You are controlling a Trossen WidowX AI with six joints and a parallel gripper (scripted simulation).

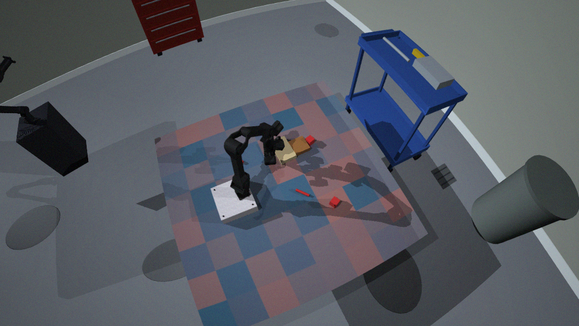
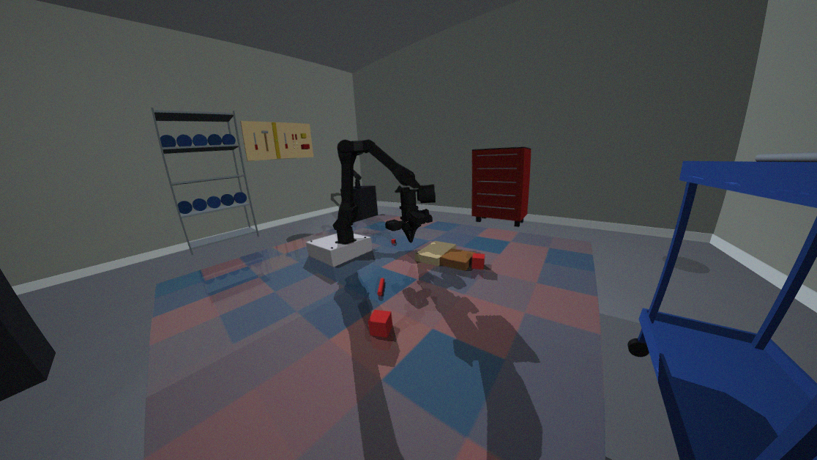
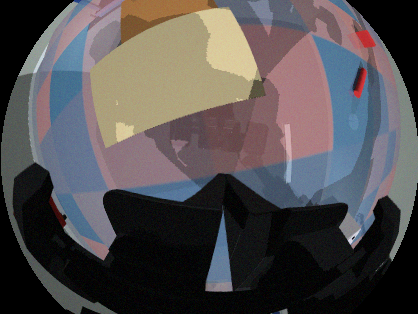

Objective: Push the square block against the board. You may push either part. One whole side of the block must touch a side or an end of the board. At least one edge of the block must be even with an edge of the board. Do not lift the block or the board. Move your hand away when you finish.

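Note:
The pale yellow board [image 1: 286, 152] [image 2: 437, 250] [image 3: 160, 82] lies flat on the checkered mat. The orange-brown square block [image 1: 299, 145] [image 2: 456, 259] [image 3: 167, 7] lies against its far long side, with no gap that I can make out. In the top view their near edges look close to even; in the wrist view the board's right corner reaches slightly past the block. I cannot tell if they are exactly even. My gripper [image 2: 410, 240] [image 3: 222, 180] is shut and empty, raised above the mat on the arm-base side of the board, apart from both parts. The wrist view cuts off the block's far side.
A red cube [image 1: 309, 140] [image 2: 478, 261] sits at the block's far side, touching or nearly so. Another red cube [image 1: 334, 201] [image 2: 380, 324] [image 3: 366, 39] and a red stick [image 1: 302, 192] [image 2: 381, 287] [image 3: 359, 83] lie on the mat. A blue cart [image 1: 388, 117] stands beyond it.

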